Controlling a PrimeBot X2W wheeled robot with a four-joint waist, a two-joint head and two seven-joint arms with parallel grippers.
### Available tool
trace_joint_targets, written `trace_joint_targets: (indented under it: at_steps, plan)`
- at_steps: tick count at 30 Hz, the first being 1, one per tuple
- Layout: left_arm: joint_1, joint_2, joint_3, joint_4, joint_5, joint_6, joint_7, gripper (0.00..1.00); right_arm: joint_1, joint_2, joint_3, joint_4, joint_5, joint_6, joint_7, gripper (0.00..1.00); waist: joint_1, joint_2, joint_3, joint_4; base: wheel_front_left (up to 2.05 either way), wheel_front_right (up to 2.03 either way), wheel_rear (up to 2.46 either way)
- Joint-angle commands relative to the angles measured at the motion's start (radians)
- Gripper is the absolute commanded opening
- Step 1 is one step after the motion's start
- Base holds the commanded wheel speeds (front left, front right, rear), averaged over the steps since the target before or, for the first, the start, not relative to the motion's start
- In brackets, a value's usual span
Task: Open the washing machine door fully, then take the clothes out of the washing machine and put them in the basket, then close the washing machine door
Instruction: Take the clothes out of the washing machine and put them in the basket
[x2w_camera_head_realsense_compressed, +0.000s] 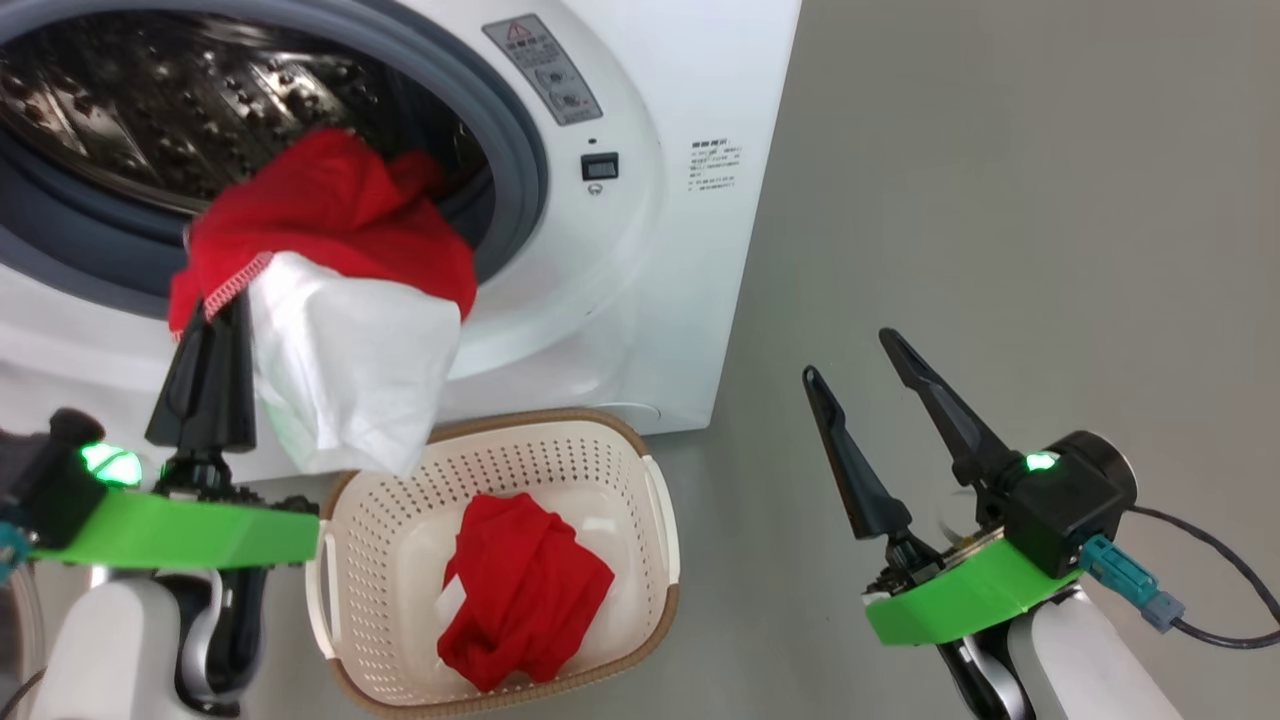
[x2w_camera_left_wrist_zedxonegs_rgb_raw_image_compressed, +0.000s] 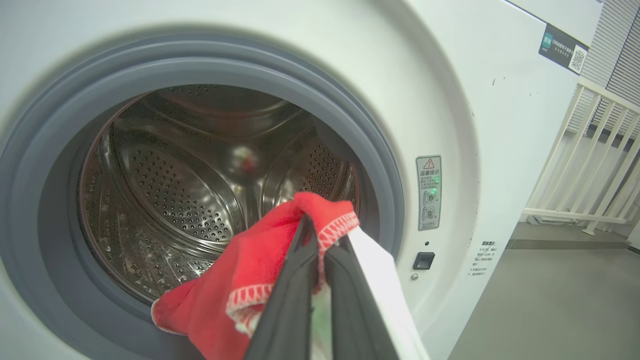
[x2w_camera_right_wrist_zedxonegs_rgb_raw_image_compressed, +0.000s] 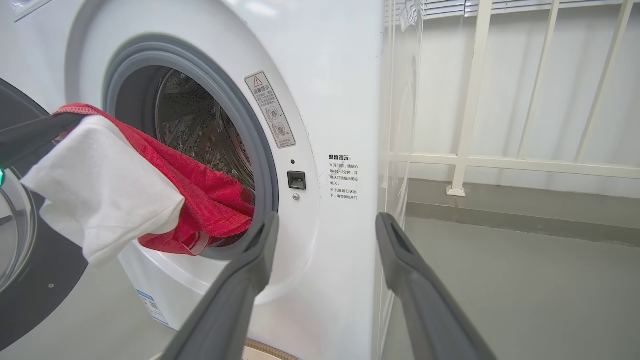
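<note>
Left gripper (x2w_camera_head_realsense_compressed: 222, 305): clamped on garment (x2w_camera_head_realsense_compressed: 330, 225), half out of drum (x2w_camera_head_realsense_compressed: 150, 100); lift clear of ring (x2w_camera_head_realsense_compressed: 520, 150), release over basket (x2w_camera_head_realsense_compressed: 640, 450). Right gripper (x2w_camera_head_realsense_compressed: 847, 353): open, empty

left hand (x2w_camera_head_realsense_compressed: 212, 345) clamped, right hand (x2w_camera_head_realsense_compressed: 848, 355) spread

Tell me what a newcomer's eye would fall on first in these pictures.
The bright red and white garment stands out first, hanging from the open mouth of the washing machine, held in the shut left gripper. Just below it, a second red garment lies in the cream basket. At the right, the right gripper is open above the grey floor.
</note>
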Motion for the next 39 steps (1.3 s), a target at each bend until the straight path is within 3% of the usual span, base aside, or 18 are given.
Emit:
trace_joint_targets:
  at_steps: [1, 17, 21, 27, 39]
  plan:
    - [0.011, 0.026, 0.038, -0.058, 0.009, -0.005, -0.012, 0.00, 0.007, 0.006, 0.012, -0.024, 0.007, 0.006, -0.006, 1.00, 0.0000, -0.0001, -0.016, 0.004, 0.00, 0.00, 0.00]
    - [0.118, -0.006, 0.015, -0.344, 0.006, 0.038, 0.025, 0.00, 0.015, 0.006, 0.005, -0.036, 0.008, 0.006, -0.006, 1.00, 0.0000, -0.0001, -0.026, 0.011, 0.00, 0.00, 0.00]
    - [0.133, -0.010, 0.007, -0.362, -0.004, 0.044, 0.048, 0.00, 0.017, 0.006, 0.002, -0.034, 0.006, 0.006, -0.006, 1.00, 0.0000, -0.0001, -0.016, 0.013, 0.00, 0.00, 0.00]
    - [0.142, -0.027, -0.007, -0.257, -0.042, 0.041, 0.067, 0.00, 0.005, 0.006, 0.010, -0.038, 0.009, 0.006, -0.006, 1.00, 0.0000, -0.0001, 0.024, 0.008, 0.00, 0.00, 0.00]
    - [0.032, -0.040, -0.048, 0.151, -0.054, 0.019, 0.028, 0.00, -0.035, 0.006, 0.014, -0.033, 0.004, 0.006, -0.006, 1.00, 0.0000, -0.0001, 0.134, -0.006, 0.00, 0.00, 0.00]
